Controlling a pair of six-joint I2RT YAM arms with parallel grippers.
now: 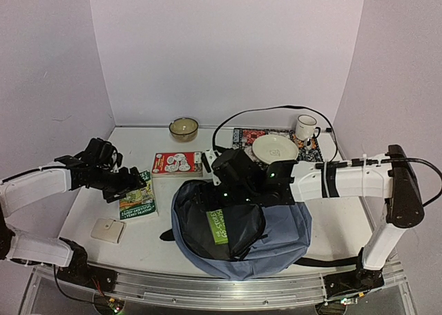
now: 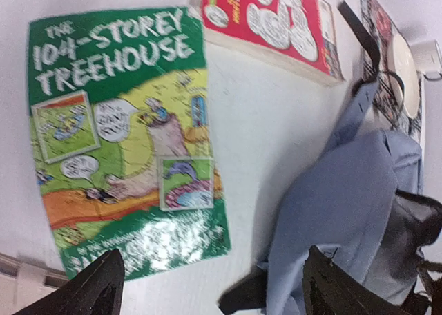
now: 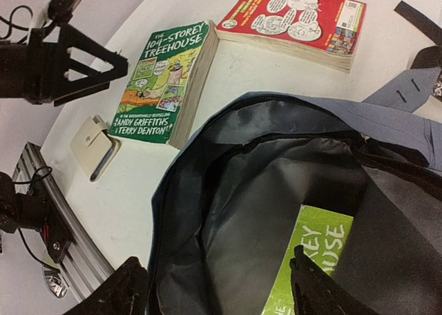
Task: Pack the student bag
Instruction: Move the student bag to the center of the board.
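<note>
Top external view: we see the student bag [image 1: 276,242] lying unzipped at the near middle of the surface [image 1: 86,208], with a lime-green book [image 1: 218,226] inside on its dark lining. Our right hand [image 1: 217,194] hangs over the opening, fingers apart and holding nothing. To the left, our left hand [image 1: 137,184], likewise spread, hovers above a green paperback [image 1: 138,204]. A red book [image 1: 177,164] lies just beyond.

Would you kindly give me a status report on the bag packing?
Left gripper open over green Treehouse book. Right gripper open above student bag, unzipped, lime book inside. No obstruction seen.
</note>
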